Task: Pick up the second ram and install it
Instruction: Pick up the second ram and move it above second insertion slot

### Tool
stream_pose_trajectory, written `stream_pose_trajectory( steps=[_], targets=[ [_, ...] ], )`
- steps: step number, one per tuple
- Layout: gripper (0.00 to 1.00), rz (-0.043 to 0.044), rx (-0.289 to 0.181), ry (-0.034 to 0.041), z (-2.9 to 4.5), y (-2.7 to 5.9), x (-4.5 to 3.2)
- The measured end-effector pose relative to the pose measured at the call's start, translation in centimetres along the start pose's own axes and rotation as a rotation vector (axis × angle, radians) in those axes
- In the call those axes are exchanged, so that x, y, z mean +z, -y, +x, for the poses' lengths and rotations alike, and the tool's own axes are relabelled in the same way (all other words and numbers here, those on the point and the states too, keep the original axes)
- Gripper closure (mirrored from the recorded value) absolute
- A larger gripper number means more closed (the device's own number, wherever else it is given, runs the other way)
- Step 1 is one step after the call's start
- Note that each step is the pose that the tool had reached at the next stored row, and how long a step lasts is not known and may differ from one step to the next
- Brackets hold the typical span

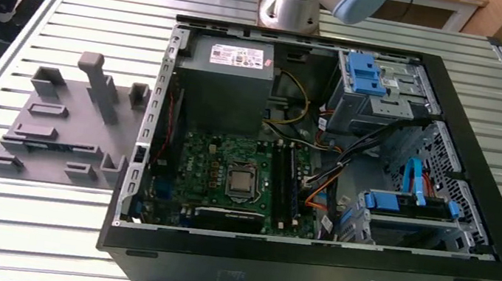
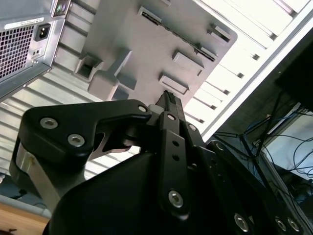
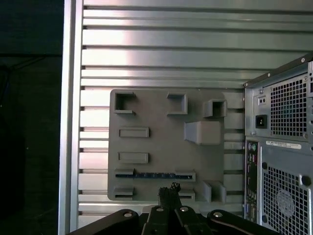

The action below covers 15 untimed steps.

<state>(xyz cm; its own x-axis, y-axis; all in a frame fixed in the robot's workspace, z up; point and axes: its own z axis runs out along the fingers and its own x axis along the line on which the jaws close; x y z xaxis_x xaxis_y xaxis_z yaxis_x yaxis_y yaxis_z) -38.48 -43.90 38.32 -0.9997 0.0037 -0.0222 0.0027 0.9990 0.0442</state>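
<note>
The second ram [image 3: 154,175] stands on its long edge in a slot of the grey holder [image 3: 161,122], a thin blue strip held between two raised blocks near one edge of the plate. The gripper [image 3: 168,188] points down from high above the table, well away from the ram and not touching it. Its fingertips are pressed together with nothing between them, as both wrist views show [image 2: 168,98]. The holder [image 1: 55,119] lies on the slatted metal table [image 1: 19,225], just beside the open computer case [image 1: 313,261], on the exterior view's left. Inside the case lies the green motherboard [image 1: 228,159].
</note>
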Motion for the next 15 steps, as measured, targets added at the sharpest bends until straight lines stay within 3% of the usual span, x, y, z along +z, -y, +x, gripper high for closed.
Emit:
stream_pose_trajectory(
  steps=[15],
  targets=[
    [0.89,-0.0013,-0.060,-0.0028,0.02,0.05,-0.01]
  ],
)
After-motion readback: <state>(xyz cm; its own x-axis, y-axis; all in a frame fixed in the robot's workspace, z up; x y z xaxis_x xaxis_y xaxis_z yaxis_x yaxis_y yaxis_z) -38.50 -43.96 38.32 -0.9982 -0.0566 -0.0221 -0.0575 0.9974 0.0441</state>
